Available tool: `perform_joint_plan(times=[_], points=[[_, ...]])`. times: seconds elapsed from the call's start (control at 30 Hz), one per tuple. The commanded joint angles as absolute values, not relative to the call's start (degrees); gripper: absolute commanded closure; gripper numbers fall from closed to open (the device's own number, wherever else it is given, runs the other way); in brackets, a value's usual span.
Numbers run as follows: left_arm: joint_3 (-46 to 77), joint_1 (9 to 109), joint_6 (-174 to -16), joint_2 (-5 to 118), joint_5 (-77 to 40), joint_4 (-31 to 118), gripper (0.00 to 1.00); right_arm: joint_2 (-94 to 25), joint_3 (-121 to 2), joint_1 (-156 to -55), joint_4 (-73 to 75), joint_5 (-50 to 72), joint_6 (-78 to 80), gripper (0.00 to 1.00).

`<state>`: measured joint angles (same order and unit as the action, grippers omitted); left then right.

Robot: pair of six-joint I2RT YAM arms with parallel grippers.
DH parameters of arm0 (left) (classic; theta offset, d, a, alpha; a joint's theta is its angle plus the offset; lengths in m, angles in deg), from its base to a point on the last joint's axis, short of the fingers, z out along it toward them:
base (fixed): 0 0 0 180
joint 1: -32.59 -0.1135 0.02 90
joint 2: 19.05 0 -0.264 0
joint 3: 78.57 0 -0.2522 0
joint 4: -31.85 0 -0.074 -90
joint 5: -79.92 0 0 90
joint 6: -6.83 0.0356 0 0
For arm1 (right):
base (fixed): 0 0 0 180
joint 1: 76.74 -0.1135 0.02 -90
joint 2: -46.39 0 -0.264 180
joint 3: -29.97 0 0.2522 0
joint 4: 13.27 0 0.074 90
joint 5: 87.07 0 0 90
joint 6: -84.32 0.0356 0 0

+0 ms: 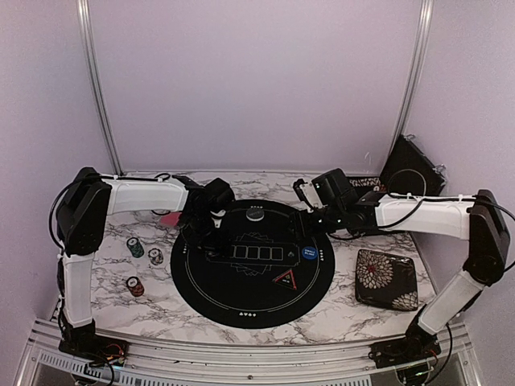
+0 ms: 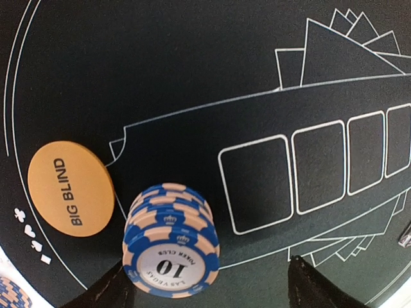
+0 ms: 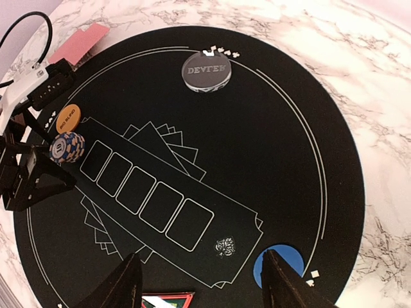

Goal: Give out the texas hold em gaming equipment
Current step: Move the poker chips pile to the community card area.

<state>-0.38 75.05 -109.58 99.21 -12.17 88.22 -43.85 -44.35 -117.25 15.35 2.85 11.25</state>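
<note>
A blue-and-cream striped chip stack [image 2: 170, 240] stands on the black mat beside the orange "BIG BLIND" button [image 2: 70, 188]. My left gripper [image 2: 205, 289] is open around the stack, which sits close to the left finger with a wide gap to the right one. My right gripper [image 3: 202, 282] is open and empty above the mat. The blue button [image 3: 279, 263] lies partly behind its right finger and the black triangle marker [image 3: 168, 299] is below it. Pink-backed cards [image 3: 80, 43] lie off the mat's far left. Three chip stacks [image 1: 135, 246] stand on the marble at left.
A grey dealer button [image 3: 206, 70] sits at the mat's far edge. The round black mat [image 1: 249, 310] fills the table's middle. A black floral case [image 1: 386, 278] lies at the right. A black object [image 1: 410, 165] leans in the back right corner.
</note>
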Motion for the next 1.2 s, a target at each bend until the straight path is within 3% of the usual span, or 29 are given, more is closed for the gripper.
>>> perform_joint_plan(times=[0.0,0.43,1.17], points=[[-2.8,75.3,-110.1,101.6,-10.5,88.3,0.2,-41.7,-43.6,-116.2,13.3,4.2,11.3,0.39],[-3.7,75.1,-110.9,102.8,-7.3,89.5,0.24,-40.5,-42.0,-115.1,12.5,5.5,10.9,0.39],[-4.1,75.4,-111.2,104.7,-7.3,90.0,0.44,-38.6,-40.7,-114.7,11.8,5.6,11.0,0.39]])
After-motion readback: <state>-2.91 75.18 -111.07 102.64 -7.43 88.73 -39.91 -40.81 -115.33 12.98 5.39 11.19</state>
